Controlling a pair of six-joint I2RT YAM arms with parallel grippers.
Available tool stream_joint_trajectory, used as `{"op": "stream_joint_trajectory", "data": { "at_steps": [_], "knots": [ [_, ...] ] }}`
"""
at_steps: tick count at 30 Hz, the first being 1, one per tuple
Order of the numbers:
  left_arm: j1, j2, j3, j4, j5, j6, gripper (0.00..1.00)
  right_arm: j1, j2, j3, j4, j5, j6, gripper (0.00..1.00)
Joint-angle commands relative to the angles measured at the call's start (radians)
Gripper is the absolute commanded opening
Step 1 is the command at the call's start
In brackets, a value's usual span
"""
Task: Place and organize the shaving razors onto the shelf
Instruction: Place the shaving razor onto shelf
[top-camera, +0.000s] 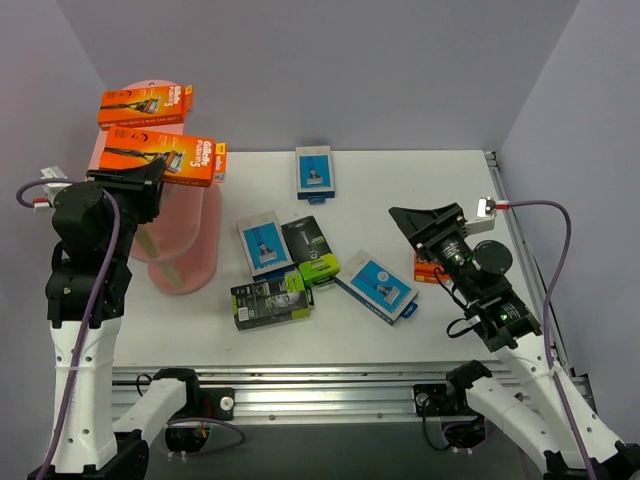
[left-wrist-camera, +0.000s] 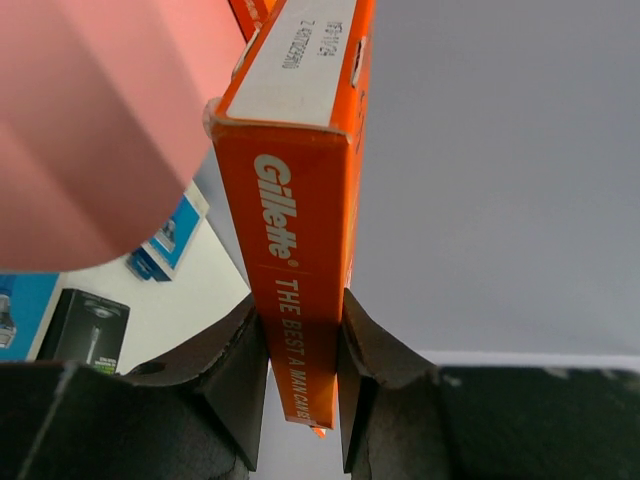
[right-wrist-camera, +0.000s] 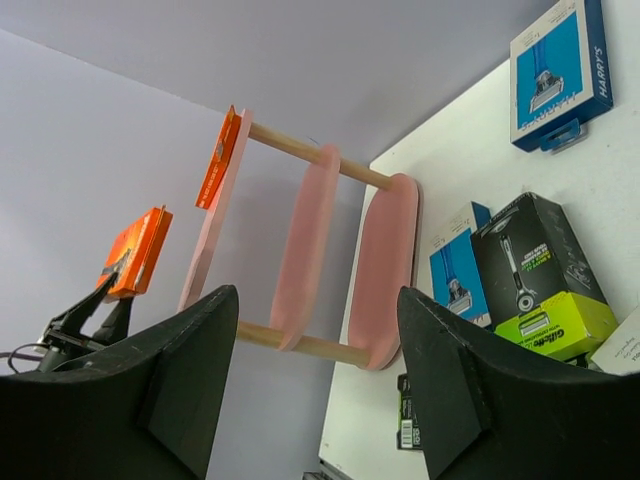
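Observation:
My left gripper (top-camera: 138, 182) is shut on an orange razor pack (top-camera: 165, 158), held level beside the upper part of the pink shelf (top-camera: 190, 262). In the left wrist view both fingers (left-wrist-camera: 240, 385) press the pack's broad faces. Another orange pack (top-camera: 145, 107) lies on the shelf's top board. My right gripper (top-camera: 425, 218) hangs open and empty over the table's right side, above a third orange pack (top-camera: 426, 268). Blue packs (top-camera: 314, 171) (top-camera: 264, 243) (top-camera: 378, 285) and black-and-green packs (top-camera: 308, 247) (top-camera: 270, 300) lie flat on the table.
The right wrist view looks across at the shelf (right-wrist-camera: 310, 250), its boards joined by wooden dowels, between open jaws. Grey walls enclose the white table (top-camera: 400, 180) on three sides. A metal rail (top-camera: 330, 385) runs along the near edge.

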Motion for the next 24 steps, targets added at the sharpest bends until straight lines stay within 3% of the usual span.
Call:
{"op": "stream_joint_trajectory", "data": {
  "at_steps": [1,10,24],
  "knots": [
    [0.095,-0.033,0.025,-0.049,0.046,-0.076,0.02,-0.066,0.009,-0.024,0.087,-0.09,0.005,0.61],
    [0.295,0.016,-0.003,-0.011,0.23,-0.082,0.02,-0.206,0.054,-0.058,0.136,-0.236,0.016,0.61],
    [0.327,0.116,-0.014,0.013,0.262,-0.051,0.02,-0.316,0.117,-0.098,0.21,-0.343,0.031,0.61]
  ]
}}
